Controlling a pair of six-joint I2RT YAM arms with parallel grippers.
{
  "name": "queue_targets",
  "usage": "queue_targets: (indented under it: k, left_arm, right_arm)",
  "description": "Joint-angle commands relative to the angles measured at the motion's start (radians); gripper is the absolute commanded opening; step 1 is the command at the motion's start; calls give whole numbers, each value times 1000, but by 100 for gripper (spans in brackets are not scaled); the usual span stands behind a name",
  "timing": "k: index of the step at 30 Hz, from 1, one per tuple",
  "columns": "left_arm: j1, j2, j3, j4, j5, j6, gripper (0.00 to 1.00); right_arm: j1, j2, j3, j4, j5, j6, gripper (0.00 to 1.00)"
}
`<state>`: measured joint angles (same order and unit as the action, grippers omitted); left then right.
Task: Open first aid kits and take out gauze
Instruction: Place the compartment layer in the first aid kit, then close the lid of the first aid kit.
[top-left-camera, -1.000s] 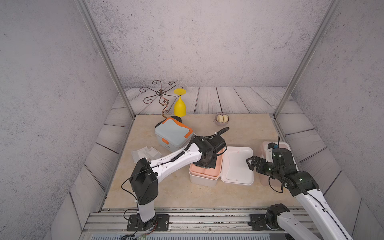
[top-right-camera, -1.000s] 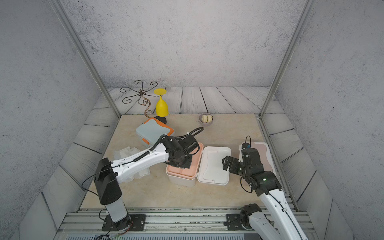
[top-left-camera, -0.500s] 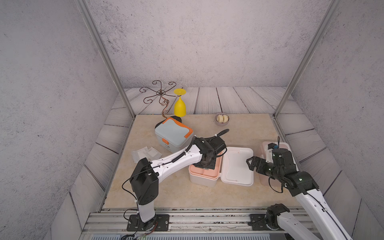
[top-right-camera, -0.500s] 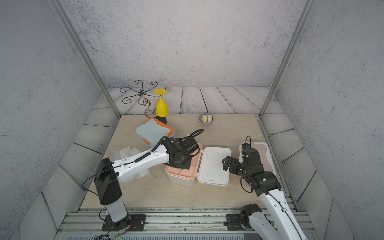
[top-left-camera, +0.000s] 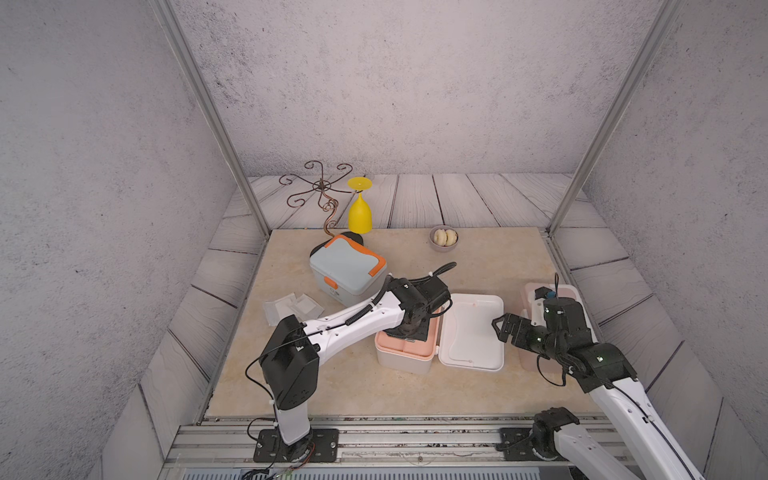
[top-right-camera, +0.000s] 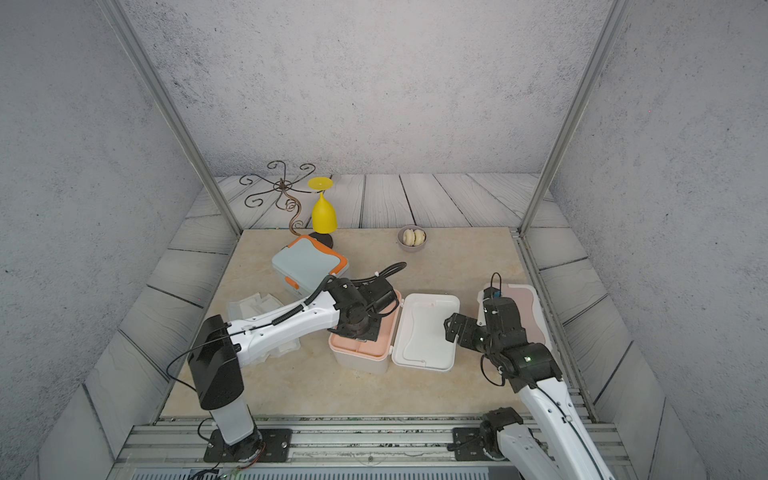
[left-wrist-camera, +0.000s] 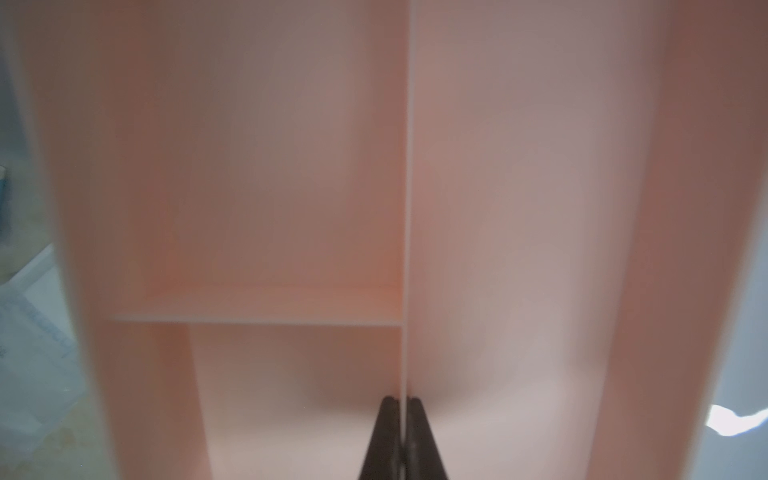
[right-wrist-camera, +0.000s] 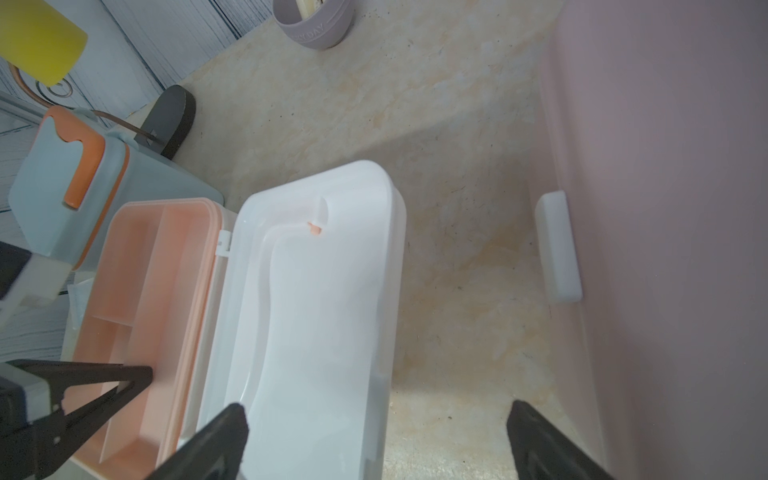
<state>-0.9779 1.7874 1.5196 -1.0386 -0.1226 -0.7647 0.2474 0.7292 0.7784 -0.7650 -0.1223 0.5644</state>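
The white kit (top-left-camera: 405, 359) stands open, its lid (top-left-camera: 473, 328) laid flat to the right of its peach tray (right-wrist-camera: 137, 266). My left gripper (left-wrist-camera: 401, 401) is down inside that tray, shut on its thin divider wall (left-wrist-camera: 406, 208); the compartments that show are bare. The right gripper (right-wrist-camera: 374, 409) is open at the lid's right edge, one finger over the lid and one by the pink kit (right-wrist-camera: 665, 208). The grey-blue kit (top-left-camera: 347, 266) stands closed behind. Gauze (top-left-camera: 293, 307) packets lie on the table to the left.
A small grey bowl (top-left-camera: 444, 237) sits at the back. A yellow glass (top-left-camera: 360, 212) hangs upside down from a wire rack (top-left-camera: 322, 187) at the back left. Metal posts (top-left-camera: 598, 124) stand at the table's back corners.
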Motion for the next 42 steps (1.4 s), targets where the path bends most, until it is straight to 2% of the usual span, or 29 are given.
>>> queue_targets:
  k: [1, 6, 7, 11, 13, 16, 19, 23, 26, 29, 32, 39, 42]
  left_arm:
    - [0, 7, -32, 14, 11, -24, 0]
    - [1, 10, -52, 18, 16, -31, 0]
    - [1, 8, -49, 13, 15, -32, 3]
    - [1, -31, -37, -1, 11, -30, 41]
    - [3, -59, -21, -10, 7, -27, 56]
    - [16, -99, 30, -54, 18, -10, 75]
    - [51, -186, 39, -58, 21, 13, 89]
    - [159, -352, -109, 59, 66, 41, 95]
    - [292, -428, -285, 192, 253, 60, 95]
    - [369, -443, -388, 300, 381, 85, 95]
    - [380, -431, -453, 417, 497, 75, 96]
    - [380, -368, -501, 498, 630, 42, 95]
    - [380, -378, -523, 530, 651, 22, 95]
  right_arm:
    - [-5, -1, -5, -5, -7, -15, 99]
    - [-9, 4, -13, 5, -25, -12, 99]
    - [-11, 6, -14, 10, -36, -9, 99]
    - [-15, 24, -25, 46, -90, 5, 99]
    - [-16, 37, -36, 76, -128, 18, 99]
    - [-17, 62, -58, 125, -179, 46, 99]
    - [-17, 83, -82, 172, -219, 67, 99]
    - [-17, 109, -114, 256, -304, 97, 99]
    - [-17, 126, -127, 319, -380, 123, 99]
    - [-17, 128, -125, 355, -426, 137, 99]
    - [-17, 127, -106, 345, -442, 135, 99]
    - [-17, 131, -69, 332, -469, 150, 99]
    - [-17, 137, -44, 327, -483, 155, 99]
